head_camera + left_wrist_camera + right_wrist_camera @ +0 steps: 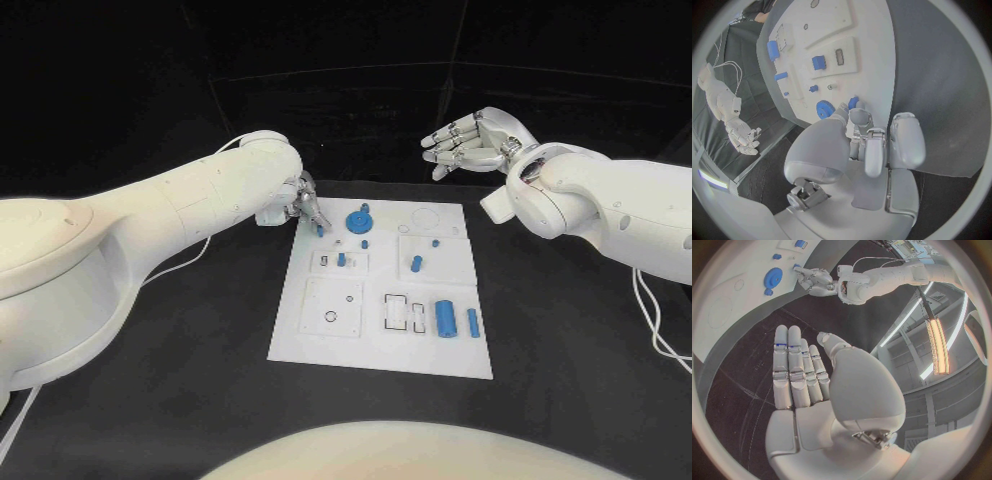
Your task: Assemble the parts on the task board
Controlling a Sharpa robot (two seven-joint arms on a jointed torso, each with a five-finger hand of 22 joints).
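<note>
Apparently the step in hand is a pick or a seating at the far left corner of the flat white plastic task board (335, 345), where the silver-fingered left hand (304, 208) reaches down with its fingertips (856, 118) gathered round a small blue peg-like part (853, 102) at the board's edge; whether the peg is truly pinched or merely touched I cannot tell, since the fingers hide most of it. Just beside it lies a round blue toothed gear (359, 217), ridged at the rim, with smaller blue studs nearby. Further toward the robot, a short blue block (343, 261) sits in a rectangular recess, an oblong blue pin (417, 264) rests on the next raised panel, and a stout smooth blue cylinder (446, 318) with a thinner blue rod (472, 321) stands near the right edge, next to outlined slots. The silver-fingered right hand (473, 140) hovers well apart beyond the far right corner, released, fingers straight and together, holding nothing. The next move probably calls for a fine, steady pinch and a vertical set-down, because the small smooth plastic pieces look apt to slip or tip between metal fingers.
</note>
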